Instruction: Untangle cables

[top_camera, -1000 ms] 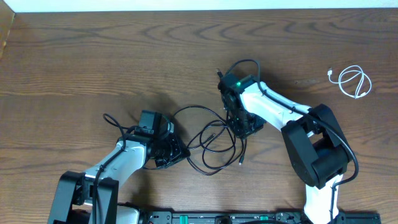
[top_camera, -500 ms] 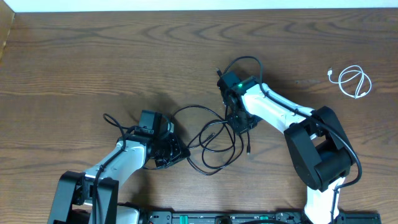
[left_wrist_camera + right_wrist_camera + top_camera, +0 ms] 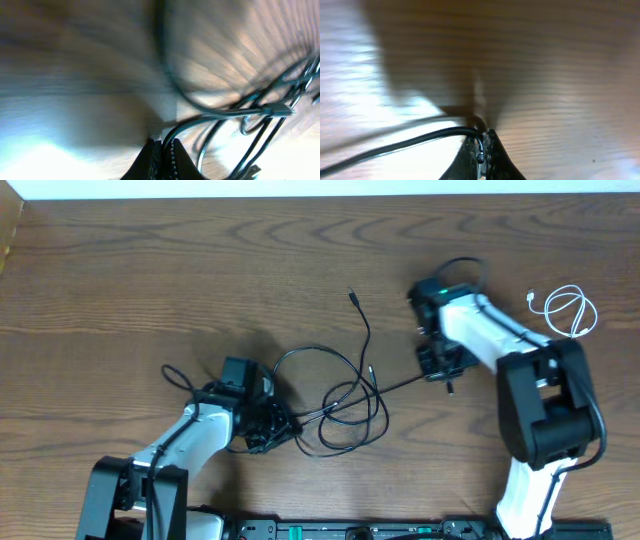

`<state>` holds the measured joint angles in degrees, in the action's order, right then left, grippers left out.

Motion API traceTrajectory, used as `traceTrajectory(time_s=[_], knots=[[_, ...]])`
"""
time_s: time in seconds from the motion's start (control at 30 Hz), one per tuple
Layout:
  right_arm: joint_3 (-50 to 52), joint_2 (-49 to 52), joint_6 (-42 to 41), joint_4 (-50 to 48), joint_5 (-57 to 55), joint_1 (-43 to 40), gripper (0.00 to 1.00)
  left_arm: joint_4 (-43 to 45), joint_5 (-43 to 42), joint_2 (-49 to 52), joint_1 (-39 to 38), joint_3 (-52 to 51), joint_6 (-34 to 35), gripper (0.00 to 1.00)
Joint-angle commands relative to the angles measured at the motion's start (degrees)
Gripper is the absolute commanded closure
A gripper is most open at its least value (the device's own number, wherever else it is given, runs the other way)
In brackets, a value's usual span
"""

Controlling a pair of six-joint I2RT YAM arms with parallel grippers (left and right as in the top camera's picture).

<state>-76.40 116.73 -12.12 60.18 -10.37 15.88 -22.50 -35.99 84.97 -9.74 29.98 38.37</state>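
Two black cables (image 3: 345, 395) lie looped over each other at the table's middle. One of them runs taut (image 3: 400, 385) from the tangle to my right gripper (image 3: 440, 372), which is shut on it near its plug end (image 3: 480, 155). The other's free plug (image 3: 352, 296) lies farther back. My left gripper (image 3: 280, 425) is shut on a black cable (image 3: 200, 125) at the tangle's left edge; its fingers (image 3: 175, 162) pinch the cord. A white cable (image 3: 566, 311) lies coiled at the far right, apart from both grippers.
The thicker black wires of the left arm (image 3: 185, 377) and right arm (image 3: 462, 266) loop beside the wrists. The table's back edge (image 3: 320, 194) runs along the top, and a dark rail (image 3: 340, 530) runs along the front.
My right gripper has shut on a black cable and moved right, away from the tangle, pulling that cable taut. A plug end now lies free at the back. The left gripper has hardly moved.
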Motion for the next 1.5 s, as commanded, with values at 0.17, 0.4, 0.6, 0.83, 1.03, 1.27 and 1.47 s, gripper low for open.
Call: traceTrajectory(time_s=[0.17,0.4,0.6,0.83,1.03,1.27,1.47], knots=[[1.03,1.27,-2.03,-3.89,8.79,-14.73,0.99,-5.35,18.67,2.99,9.07,-4.31,0.7,0.92],[1.2,1.27,0.04,-4.24,11.76,-15.26,0.99,-5.31,18.69,2.99,9.07,-4.31,0.7,0.92],[0.79,1.25,8.41,-4.02,19.15,-14.32,0.99,-5.31,17.18,2.99,9.07,-4.31,0.7,0.44],[-6.93,-1.36,13.81,5.53,30.12,-14.08,0.74,-5.27,16.96,2.99,9.07,-4.31,0.7,0.28],[-8.5,-5.35,15.45,6.1,35.34,-11.19,0.51,-5.11,16.96,2.99,9.07,-4.31,0.72,0.29],[-7.96,-5.2,11.32,1.6,41.66,-3.32,0.64,-5.09,16.96,2.99,9.07,-4.31,0.72,0.28],[-6.78,-5.03,0.44,-7.91,39.89,3.52,0.72,-5.09,16.96,2.99,9.07,-4.31,0.72,0.28]])
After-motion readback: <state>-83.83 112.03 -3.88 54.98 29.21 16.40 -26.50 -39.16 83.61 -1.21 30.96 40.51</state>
